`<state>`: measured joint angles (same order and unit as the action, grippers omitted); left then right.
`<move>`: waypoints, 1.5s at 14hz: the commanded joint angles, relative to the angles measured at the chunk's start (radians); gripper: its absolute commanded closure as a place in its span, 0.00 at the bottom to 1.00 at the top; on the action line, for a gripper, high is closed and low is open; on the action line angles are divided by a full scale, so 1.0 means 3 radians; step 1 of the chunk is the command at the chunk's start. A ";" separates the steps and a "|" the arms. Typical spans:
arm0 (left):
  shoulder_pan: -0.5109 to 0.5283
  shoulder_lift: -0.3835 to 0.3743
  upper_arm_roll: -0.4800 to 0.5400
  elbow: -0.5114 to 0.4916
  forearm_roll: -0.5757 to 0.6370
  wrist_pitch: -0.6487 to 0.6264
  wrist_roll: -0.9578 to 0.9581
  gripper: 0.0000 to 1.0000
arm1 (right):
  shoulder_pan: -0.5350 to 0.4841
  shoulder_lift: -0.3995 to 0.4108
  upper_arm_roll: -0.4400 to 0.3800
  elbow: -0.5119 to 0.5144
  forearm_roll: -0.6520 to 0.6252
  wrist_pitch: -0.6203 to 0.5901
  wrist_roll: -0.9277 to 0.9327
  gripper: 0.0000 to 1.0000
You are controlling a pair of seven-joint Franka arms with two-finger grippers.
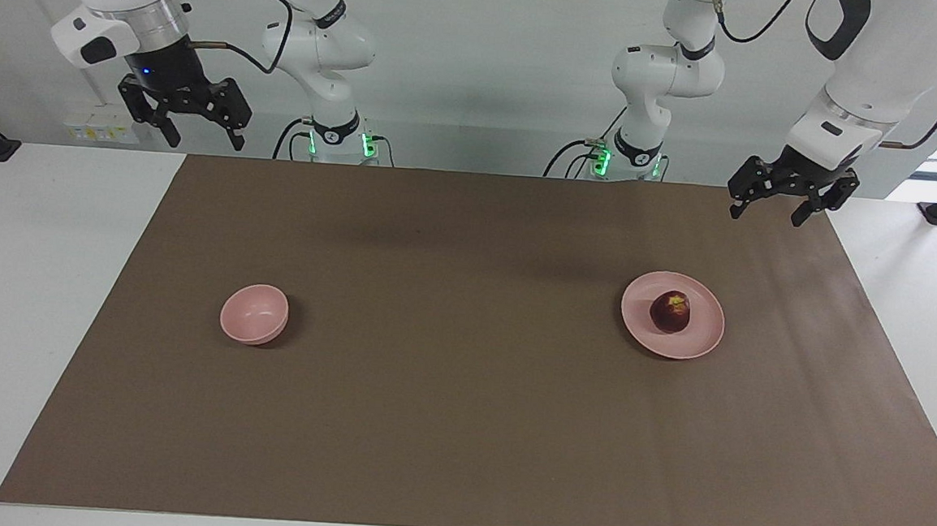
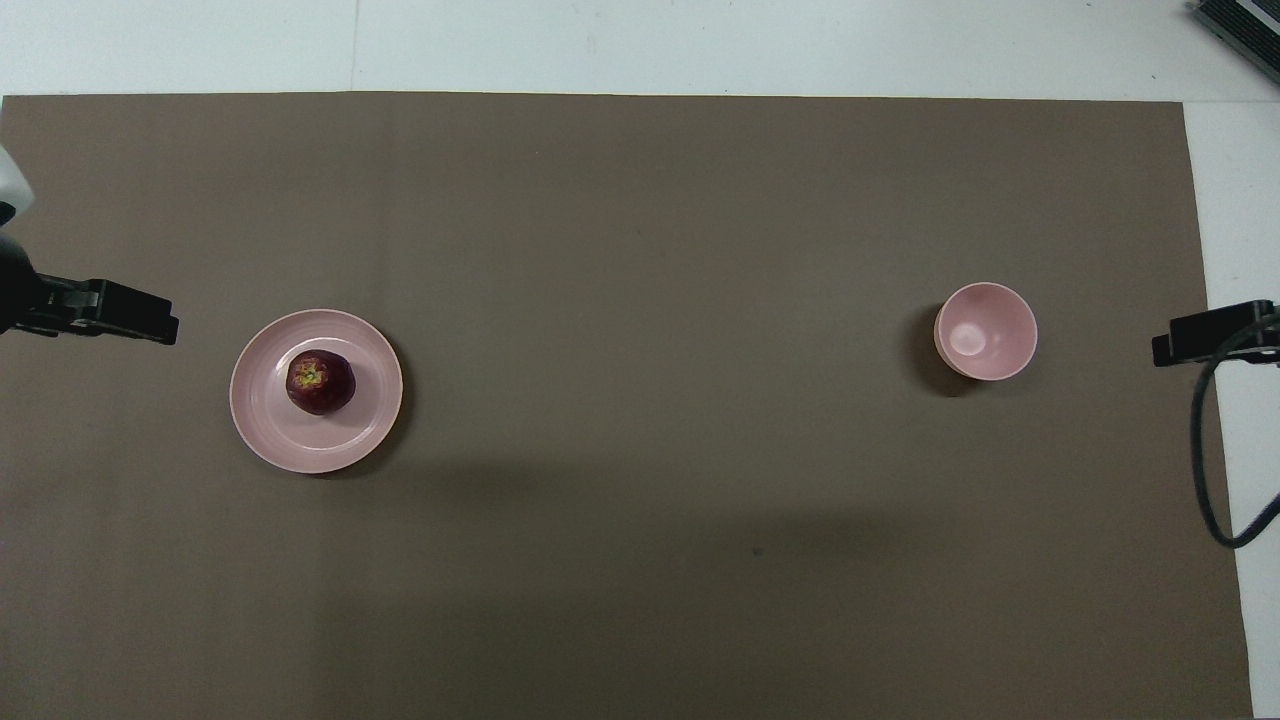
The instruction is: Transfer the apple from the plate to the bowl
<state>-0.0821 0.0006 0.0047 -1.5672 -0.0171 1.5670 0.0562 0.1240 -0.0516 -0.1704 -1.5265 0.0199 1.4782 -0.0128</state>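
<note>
The dark red apple [image 1: 670,311] with a yellowish patch sits on the flat pink plate [image 1: 697,339], toward the left arm's end of the table. The apple [image 2: 320,383] and the plate [image 2: 262,420] also show in the overhead view. The small deep pink bowl [image 1: 254,313] stands empty toward the right arm's end; it also shows in the overhead view [image 2: 985,330]. My left gripper [image 1: 767,214] hangs open and empty in the air over the mat's edge near the plate, and shows in the overhead view [image 2: 120,318]. My right gripper [image 1: 203,139] hangs open and empty, raised, and shows in the overhead view [image 2: 1200,340].
A brown mat [image 1: 458,425] covers most of the white table [image 1: 29,269]. A black cable [image 2: 1205,470] hangs by the right gripper. A dark object [image 2: 1240,25] lies at the table's farthest corner at the right arm's end.
</note>
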 commanded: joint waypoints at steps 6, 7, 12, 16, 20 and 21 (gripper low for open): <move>0.0069 -0.0038 -0.0021 0.0019 0.0016 -0.0095 0.0007 0.00 | -0.0030 -0.0038 0.0006 -0.0046 0.0082 0.0038 -0.0059 0.00; 0.0079 -0.0038 -0.0021 0.0014 0.0016 -0.0095 0.0007 0.00 | -0.0025 -0.0038 0.0006 -0.0046 0.0082 0.0038 -0.0059 0.00; 0.0049 -0.0038 -0.0036 0.0029 -0.0009 -0.0084 0.0017 0.00 | -0.0025 -0.0038 0.0006 -0.0046 0.0082 0.0038 -0.0059 0.00; 0.0038 -0.0058 -0.0036 -0.0017 -0.0009 -0.0085 0.0038 0.00 | -0.0025 -0.0038 0.0006 -0.0046 0.0082 0.0038 -0.0059 0.00; 0.0038 -0.0145 -0.0036 -0.0160 -0.0014 -0.0064 0.0048 0.00 | -0.0025 -0.0038 0.0006 -0.0046 0.0082 0.0038 -0.0059 0.00; 0.0033 -0.0150 -0.0036 -0.0191 -0.0009 -0.0059 0.0028 0.00 | -0.0025 -0.0038 0.0006 -0.0046 0.0082 0.0038 -0.0059 0.00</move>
<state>-0.0720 -0.0089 -0.0061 -1.5792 -0.0179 1.5542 0.0578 0.1240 -0.0516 -0.1704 -1.5265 0.0199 1.4782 -0.0128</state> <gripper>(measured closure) 0.000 0.000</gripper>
